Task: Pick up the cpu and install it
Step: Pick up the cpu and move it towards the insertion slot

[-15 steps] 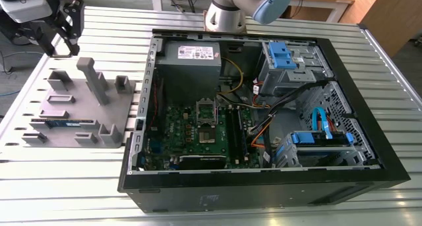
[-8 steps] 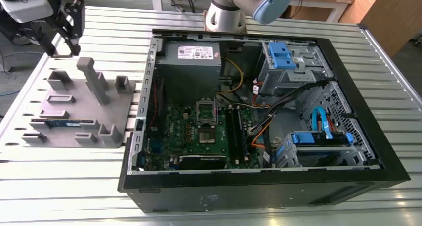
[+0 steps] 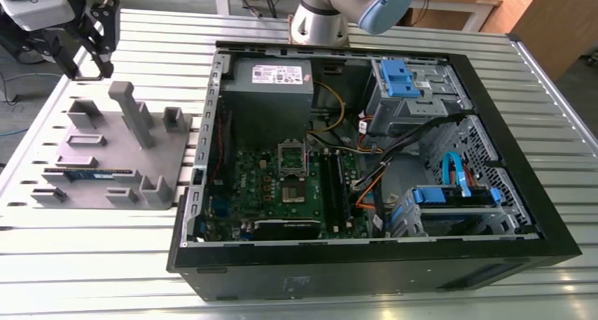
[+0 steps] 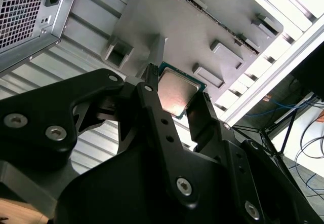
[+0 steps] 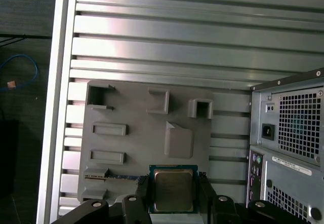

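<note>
while pincer [image 5: 173, 191] pinches cpu [image 4: 177, 93] above grey holder [image 5: 142, 148], memory stick [image 3: 89, 173] lies in holder slot.

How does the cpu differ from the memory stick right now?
Shape: the cpu is square with a silvery top; the memory stick is long and narrow. State: the cpu is clamped in the tool, clear of the grey holder; the memory stick sits in a slot on the holder. Both are thin and flat.
</note>
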